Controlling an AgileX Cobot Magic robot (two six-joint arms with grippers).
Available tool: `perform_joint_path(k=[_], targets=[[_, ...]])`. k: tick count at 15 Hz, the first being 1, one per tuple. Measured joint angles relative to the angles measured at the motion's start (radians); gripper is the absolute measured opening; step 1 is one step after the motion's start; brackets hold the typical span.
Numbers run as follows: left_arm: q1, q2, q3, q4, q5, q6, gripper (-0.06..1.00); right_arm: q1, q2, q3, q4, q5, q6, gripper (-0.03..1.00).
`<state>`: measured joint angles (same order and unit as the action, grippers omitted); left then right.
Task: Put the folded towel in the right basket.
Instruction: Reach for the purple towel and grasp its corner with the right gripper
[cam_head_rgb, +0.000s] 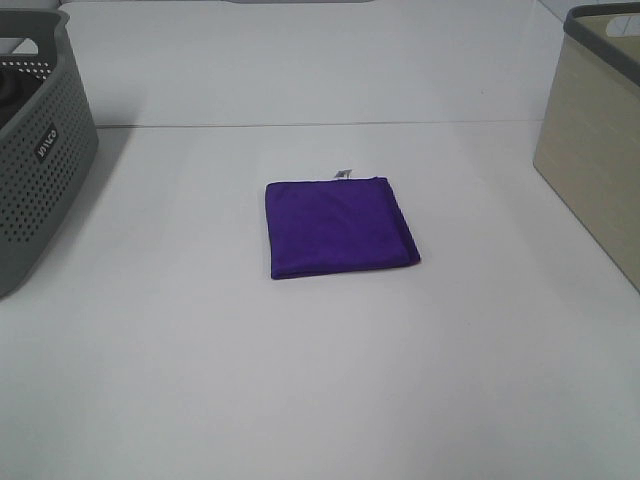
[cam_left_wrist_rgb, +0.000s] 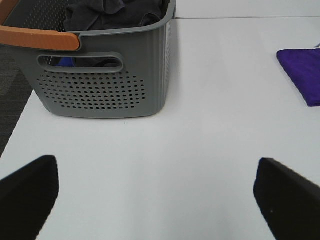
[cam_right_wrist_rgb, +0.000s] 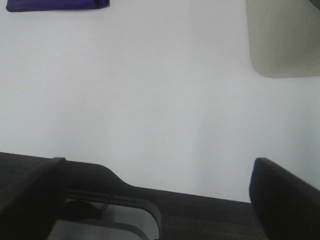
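The folded towel (cam_head_rgb: 338, 226), a deep purple square with a small tag at its far edge, lies flat on the white table near the middle. It also shows in the left wrist view (cam_left_wrist_rgb: 302, 73) and the right wrist view (cam_right_wrist_rgb: 57, 5). The right basket (cam_head_rgb: 595, 140), beige with a dark grey rim, stands at the right edge; its wall shows in the right wrist view (cam_right_wrist_rgb: 282, 37). My left gripper (cam_left_wrist_rgb: 160, 200) is open and empty, back from the towel. My right gripper (cam_right_wrist_rgb: 160, 200) is open and empty over the table's front edge. Neither gripper shows in the exterior high view.
A grey perforated basket (cam_head_rgb: 35, 150) with a small label stands at the left edge. In the left wrist view the grey perforated basket (cam_left_wrist_rgb: 100, 80) has an orange handle (cam_left_wrist_rgb: 40, 37) and holds dark cloths. The table's front edge and dark floor (cam_right_wrist_rgb: 200, 215) show below my right gripper.
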<state>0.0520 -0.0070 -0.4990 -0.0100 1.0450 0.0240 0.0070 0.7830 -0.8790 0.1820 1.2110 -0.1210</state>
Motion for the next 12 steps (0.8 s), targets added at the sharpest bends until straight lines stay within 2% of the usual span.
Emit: perform_joint_path(k=[1, 6, 12], targets=[[0.0, 0.0, 0.0, 0.0, 0.0, 0.0, 0.99, 0.0, 0.155, -0.064, 0.073, -0.004, 0.0, 0.94], [0.0, 0.0, 0.0, 0.0, 0.0, 0.0, 0.99, 0.0, 0.524, -0.234, 0.333, -0.093, -0.082, 0.94], [0.0, 0.0, 0.0, 0.0, 0.0, 0.0, 0.99, 0.126, 1.119, -0.666, 0.363, -0.144, -0.094, 0.93]])
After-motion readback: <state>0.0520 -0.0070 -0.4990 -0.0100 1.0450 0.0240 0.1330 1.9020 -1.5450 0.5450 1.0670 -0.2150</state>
